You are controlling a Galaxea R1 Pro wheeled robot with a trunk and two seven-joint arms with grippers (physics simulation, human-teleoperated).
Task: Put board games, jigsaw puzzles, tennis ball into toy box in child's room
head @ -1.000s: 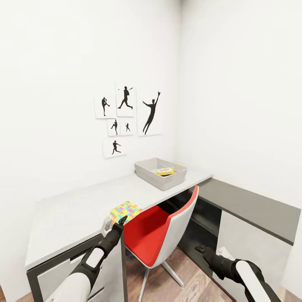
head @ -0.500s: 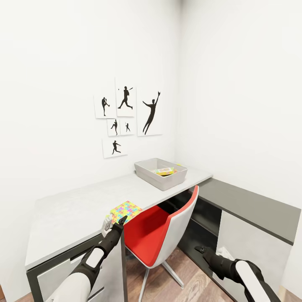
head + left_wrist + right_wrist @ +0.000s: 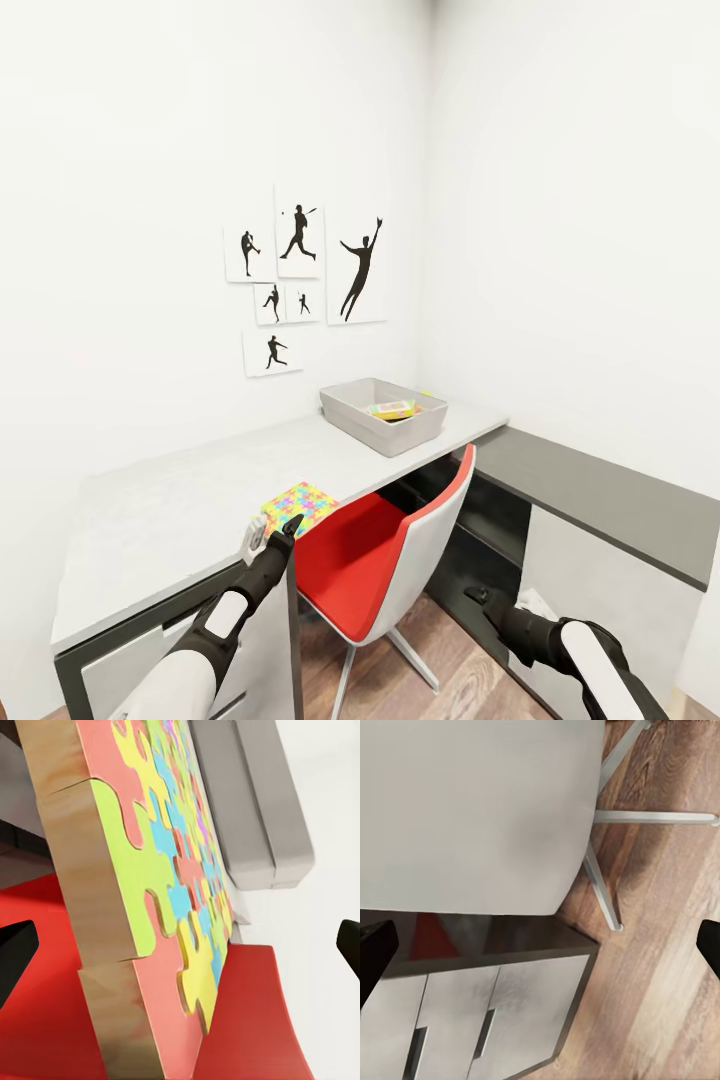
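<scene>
The puzzle (image 3: 299, 503) lies flat at the table's (image 3: 180, 500) front edge, just beside the red chair (image 3: 385, 560). My left tool (image 3: 272, 537) sits at the puzzle's near corner, fingers spread wide, gripping nothing. The toy box (image 3: 383, 413) stands farther back on the table, toward the corner. My right tool (image 3: 478, 596) hangs low beyond the chair, also spread wide and empty.

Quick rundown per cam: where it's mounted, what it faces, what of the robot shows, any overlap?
Head: up top, facing the corner desk, toy box and red chair; both arms show.
Left wrist: by the left gripper, facing the jigsaw puzzle; dark fingertips at the edges.
Right wrist: by the right gripper, facing chair back, drawers, wood floor.
Shared: head and left wrist see puzzle, chair, toy box.
</scene>
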